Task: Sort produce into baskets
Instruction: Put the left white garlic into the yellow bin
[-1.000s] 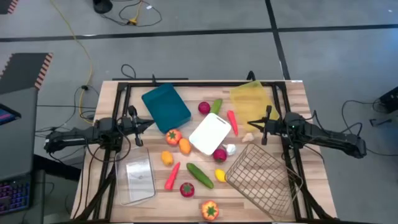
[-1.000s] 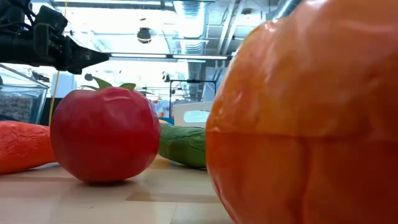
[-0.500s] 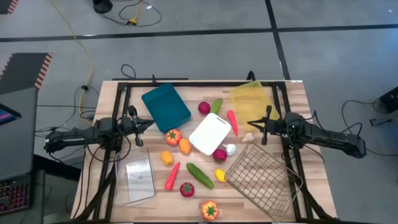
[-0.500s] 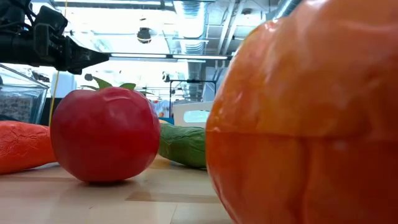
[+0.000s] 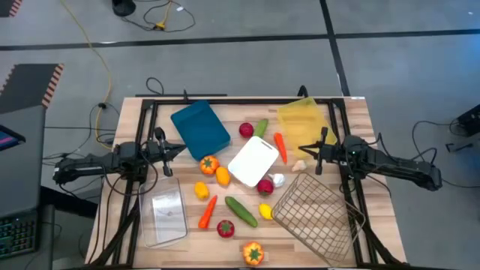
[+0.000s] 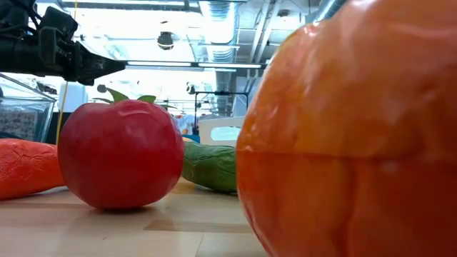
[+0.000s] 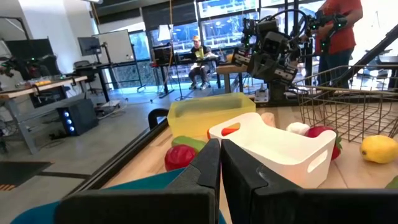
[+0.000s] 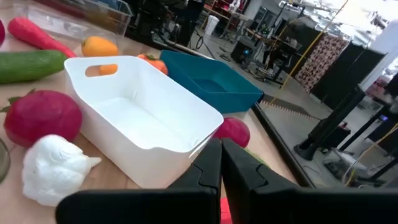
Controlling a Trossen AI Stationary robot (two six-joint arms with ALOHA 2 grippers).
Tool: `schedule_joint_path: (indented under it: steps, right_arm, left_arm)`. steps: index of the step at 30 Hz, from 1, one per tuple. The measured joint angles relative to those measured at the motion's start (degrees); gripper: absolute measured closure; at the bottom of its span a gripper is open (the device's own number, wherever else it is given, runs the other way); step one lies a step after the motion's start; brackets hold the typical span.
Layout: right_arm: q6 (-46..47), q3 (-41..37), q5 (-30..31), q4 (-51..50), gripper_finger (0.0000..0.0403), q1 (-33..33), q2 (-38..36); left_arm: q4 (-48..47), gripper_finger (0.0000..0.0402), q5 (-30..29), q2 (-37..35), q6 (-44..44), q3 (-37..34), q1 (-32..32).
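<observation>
Toy produce lies scattered on the wooden table: a tomato (image 5: 209,164), an orange citrus (image 5: 223,176), a carrot (image 5: 208,211), a cucumber (image 5: 241,210), a lemon (image 5: 265,211), white garlic (image 5: 277,180), and a pepper (image 5: 253,253) at the near edge. Five containers stand around them: teal tray (image 5: 199,126), yellow tray (image 5: 303,118), white tray (image 5: 253,160), clear bin (image 5: 167,214), wire basket (image 5: 315,212). My left gripper (image 5: 180,148) is shut and empty at the table's left. My right gripper (image 5: 301,149) is shut and empty at the right, above the table.
A dark frame rail (image 5: 225,103) runs along the table's far edge. In the low view the pepper (image 6: 350,135) fills the near right and a red tomato (image 6: 120,153) stands beside it. People show in the room beyond the table (image 7: 339,31).
</observation>
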Motion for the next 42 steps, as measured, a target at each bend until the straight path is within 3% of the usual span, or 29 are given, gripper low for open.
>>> schedule_joint_path:
  steps: [4,10,12,17,20,33,37,42]
  right_arm:
    - [-5.9,-0.02,0.0,0.39,0.0365,0.0,0.0]
    - [-5.97,-0.12,-0.03,1.39,0.0365,0.01,0.01]
    - [-2.07,-0.22,-0.15,2.27,0.0365,0.24,0.0]
    - [19.71,-0.22,-0.24,2.78,0.0365,1.27,0.04]
    - [28.01,-0.2,-0.42,2.92,0.0365,1.67,0.02]
    - [36.48,-0.04,-0.39,4.3,0.0362,1.57,0.02]
    - [40.87,-0.04,-0.36,6.52,0.0338,1.53,0.02]
    - [44.95,-0.02,-0.31,9.34,0.0265,1.53,0.02]
  left_arm:
    - [0.0,0.04,-0.01,0.0,0.02,0.02,0.02]
    - [0.0,0.04,-0.01,0.0,0.0,0.02,0.02]
    - [0.0,0.04,0.01,0.0,0.02,0.0,0.0]
    - [0.0,0.04,-0.01,0.0,0.02,0.02,0.02]
    - [0.0,0.04,-0.01,0.0,0.0,0.0,0.0]
    - [0.0,0.04,-0.01,0.0,0.0,0.0,0.0]
    - [0.0,0.04,-0.01,0.0,0.0,0.0,0.0]
    - [0.0,0.04,-0.03,0.02,-0.52,0.0,0.0]
